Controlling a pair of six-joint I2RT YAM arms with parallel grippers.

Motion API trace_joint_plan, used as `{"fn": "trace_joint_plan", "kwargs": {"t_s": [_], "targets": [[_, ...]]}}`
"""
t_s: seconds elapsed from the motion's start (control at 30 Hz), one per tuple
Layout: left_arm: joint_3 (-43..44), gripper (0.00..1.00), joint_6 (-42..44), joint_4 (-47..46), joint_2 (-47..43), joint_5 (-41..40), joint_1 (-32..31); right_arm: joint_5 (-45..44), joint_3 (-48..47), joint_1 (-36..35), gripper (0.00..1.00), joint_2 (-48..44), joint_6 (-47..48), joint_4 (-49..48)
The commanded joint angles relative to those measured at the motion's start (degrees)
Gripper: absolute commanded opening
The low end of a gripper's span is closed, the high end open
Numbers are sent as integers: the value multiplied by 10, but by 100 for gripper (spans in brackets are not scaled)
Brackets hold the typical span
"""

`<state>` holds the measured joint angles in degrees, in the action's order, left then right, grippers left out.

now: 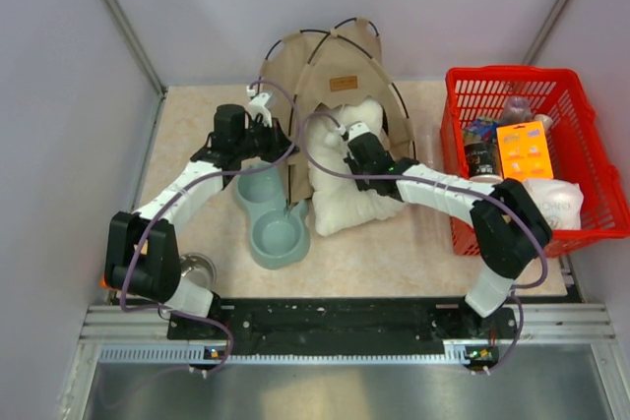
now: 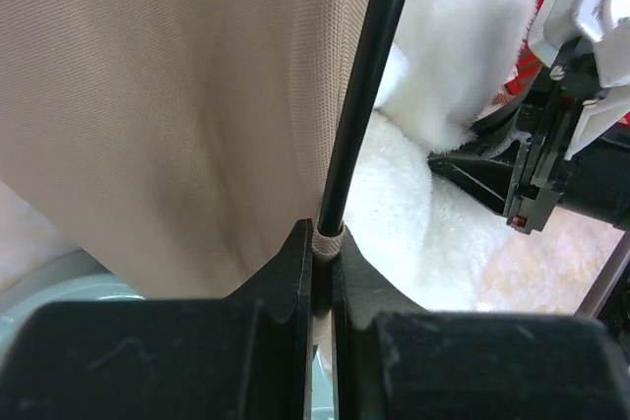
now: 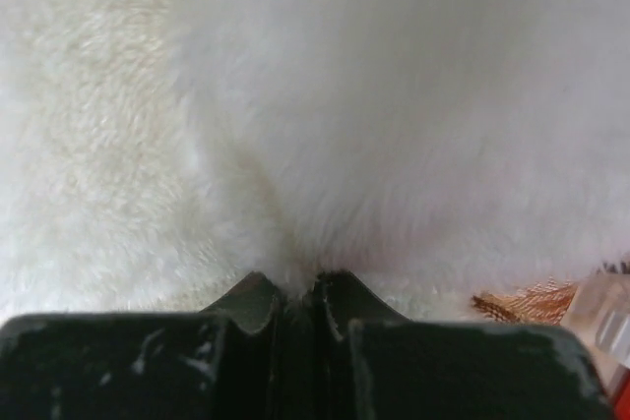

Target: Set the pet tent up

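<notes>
The pet tent (image 1: 330, 56) stands at the far middle of the table (image 1: 394, 258), its doorway facing the arms. The left gripper (image 2: 323, 243) clamps the tent partway up a black pole (image 2: 364, 76), at the edge of the tan fabric. The right gripper (image 3: 300, 287) is pinched tight into the cream plush pillow (image 1: 345, 199), which spills from the doorway. A grey-green double bowl (image 1: 274, 228) sits just beside the pillow, and a red basket (image 1: 512, 73) stands to the right.

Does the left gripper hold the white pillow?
No, the left gripper is shut on the pet tent, partway up its black pole.
</notes>
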<state>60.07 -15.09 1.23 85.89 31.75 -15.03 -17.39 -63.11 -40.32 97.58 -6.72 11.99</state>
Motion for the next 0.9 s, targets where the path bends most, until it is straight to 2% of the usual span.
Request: {"fn": "trace_joint_plan", "kwargs": {"t_s": [0.0, 0.2, 0.37, 0.6, 0.8, 0.83, 0.87], "targets": [[18, 0, -9, 42, 18, 12, 1, 96, -48, 7, 0, -26, -7, -28], [21, 0, 13, 67, 17, 16, 0, 172, -87, 70, 0, -105, -77, -72], [20, 0, 16, 66, 18, 50, 0, 242, -115, 107, 0, -72, -91, -152], [21, 0, -8, 46, 22, 82, 0, 227, -137, 107, 0, 29, -137, -238], [22, 0, -23, 30, 31, 83, 1, 177, -107, 103, 0, 53, -181, -285], [22, 0, -25, 29, 33, 82, 0, 177, -110, 101, 1, 59, -182, -283], [22, 0, -27, 27, 34, 78, 0, 177, -118, 99, 10, 62, -181, -270]]}}
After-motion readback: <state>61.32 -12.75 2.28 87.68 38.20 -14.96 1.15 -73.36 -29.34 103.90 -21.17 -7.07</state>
